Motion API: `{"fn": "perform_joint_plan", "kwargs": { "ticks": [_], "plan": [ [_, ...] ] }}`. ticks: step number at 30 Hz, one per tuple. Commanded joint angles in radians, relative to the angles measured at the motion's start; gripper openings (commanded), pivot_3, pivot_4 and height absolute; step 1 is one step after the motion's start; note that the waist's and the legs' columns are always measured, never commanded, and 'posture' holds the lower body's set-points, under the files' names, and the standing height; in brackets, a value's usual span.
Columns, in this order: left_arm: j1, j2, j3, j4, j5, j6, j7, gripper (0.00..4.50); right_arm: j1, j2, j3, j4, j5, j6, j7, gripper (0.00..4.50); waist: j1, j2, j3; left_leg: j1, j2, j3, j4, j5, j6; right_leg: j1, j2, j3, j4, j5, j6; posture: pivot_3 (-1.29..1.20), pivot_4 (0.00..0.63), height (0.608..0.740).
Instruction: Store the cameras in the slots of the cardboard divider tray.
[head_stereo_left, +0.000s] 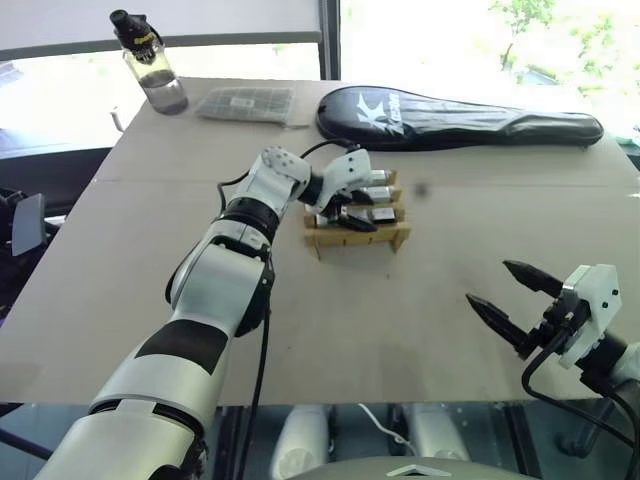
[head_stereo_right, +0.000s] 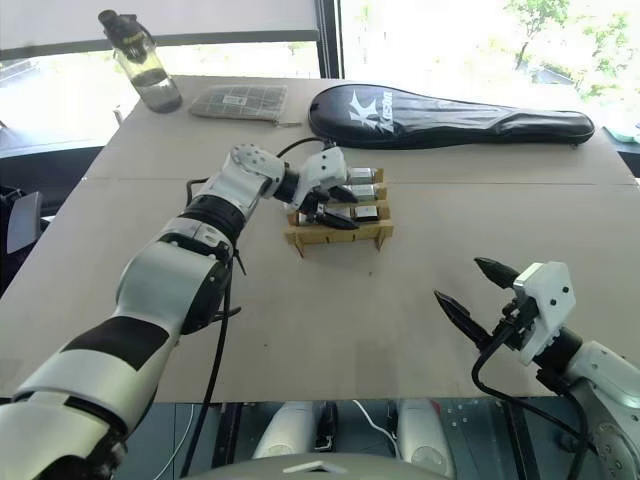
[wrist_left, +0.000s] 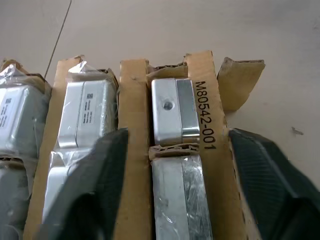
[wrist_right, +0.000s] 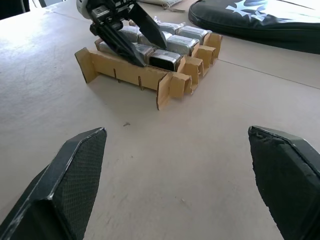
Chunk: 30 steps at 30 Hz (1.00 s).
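My left gripper hangs over the cardboard divider tray, which stands on the table near its middle, in front of the black racket case. Its two fingers are spread and hold nothing. In the left wrist view they straddle the tray's near row: one finger lies over the slat beside a wrapped camera, the other stands just outside the tray's outer wall, which bears a printed code. Between them sit the cameras of that row, one behind the other in their slots, apart from both fingers. Further silver cameras fill the neighbouring rows.

My right gripper is held above bare table, well apart from the tray and nearer to me on my right. Its fingers stand wide and empty; in the right wrist view they frame the tray from a distance.

At the table's far edge stand a clear bottle and a flat grey packet.
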Motion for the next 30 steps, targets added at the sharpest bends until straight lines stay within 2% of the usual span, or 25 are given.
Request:
{"fn": "perform_joint_plan", "kwargs": {
  "ticks": [1, 6, 8, 10, 14, 18, 22, 26, 30],
  "plan": [
    [-0.025, 0.02, 0.034, -0.042, -0.033, -0.009, -0.04, 4.41, -0.006, -0.011, -0.012, -0.025, 0.002, -0.018, 0.003, 4.5, 0.0, 0.0, 0.0, 0.0, 0.0, 0.0, 0.0, 0.0, 0.0, 0.0, 0.0, 0.0, 0.0, 0.0, 0.0, 0.0, 0.15, 0.74],
    [-0.011, 0.064, 0.085, -0.132, -0.09, 0.003, -0.073, 4.41, 0.003, -0.013, -0.008, -0.012, -0.017, -0.039, 0.019, 4.5, 0.0, 0.0, 0.0, 0.0, 0.0, 0.0, 0.001, 0.0, 0.0, 0.0, 0.0, 0.0, 0.0, 0.0, 0.0, 0.0, 0.15, 0.74],
    [0.07, 0.114, 0.145, -0.282, -0.158, 0.041, -0.069, 4.41, 0.012, -0.02, 0.001, 0.006, -0.047, -0.051, 0.033, 4.5, -0.004, 0.0, 0.0, 0.0, 0.0, 0.0, 0.001, 0.001, -0.001, 0.0, 0.0, 0.0, 0.0, 0.0, 0.0, 0.0, 0.15, 0.74],
    [0.264, 0.169, 0.216, -0.541, -0.242, 0.103, -0.046, 4.41, 0.027, -0.025, -0.003, 0.044, -0.083, -0.074, 0.044, 4.5, -0.01, 0.001, -0.001, 0.001, 0.001, 0.001, 0.0, 0.002, -0.003, 0.0, 0.0, 0.002, 0.001, 0.0, 0.0, 0.0, 0.15, 0.74],
    [0.711, 0.207, 0.382, -1.097, -0.425, 0.441, 0.127, 4.41, 0.035, -0.024, -0.016, 0.16, -0.124, -0.168, 0.105, 4.5, -0.03, 0.006, -0.003, 0.005, 0.007, 0.006, -0.003, 0.002, -0.004, 0.0, 0.0, 0.01, 0.002, 0.0, 0.0, 0.0, 0.15, 0.74],
    [1.08, 0.185, 0.456, -1.459, -0.486, 0.497, 0.275, 4.41, 0.024, -0.047, -0.029, 0.283, -0.145, -0.258, 0.193, 4.5, -0.016, 0.003, -0.003, 0.005, 0.008, 0.004, -0.001, 0.002, -0.004, 0.001, -0.001, 0.006, 0.002, 0.0, 0.0, 0.0, 0.15, 0.74],
    [1.264, 0.15, 0.476, -1.598, -0.522, 0.533, 0.401, 4.41, -0.03, -0.066, -0.015, 0.394, -0.133, -0.289, 0.263, 4.5, 0.008, 0.003, -0.003, 0.019, 0.006, 0.002, -0.001, -0.002, 0.002, 0.018, -0.004, 0.004, -0.001, -0.005, -0.001, 0.0, 0.15, 0.74],
    [1.398, 0.115, 0.457, -1.643, -0.461, 0.448, 0.517, 4.41, -0.098, -0.083, -0.007, 0.511, -0.132, -0.318, 0.329, 4.5, 0.004, 0.004, -0.004, 0.033, 0.006, 0.005, -0.003, -0.003, 0.004, 0.029, -0.004, 0.006, -0.002, -0.006, -0.001, 0.0, 0.15, 0.74],
    [1.477, 0.112, 0.443, -1.677, -0.446, 0.42, 0.579, 4.41, -0.14, -0.092, 0.001, 0.579, -0.124, -0.325, 0.376, 4.5, 0.0, 0.004, -0.004, 0.034, 0.007, 0.005, -0.005, -0.003, 0.004, 0.029, -0.003, 0.007, -0.002, -0.005, -0.002, 0.0, 0.15, 0.74]
  ]
}}
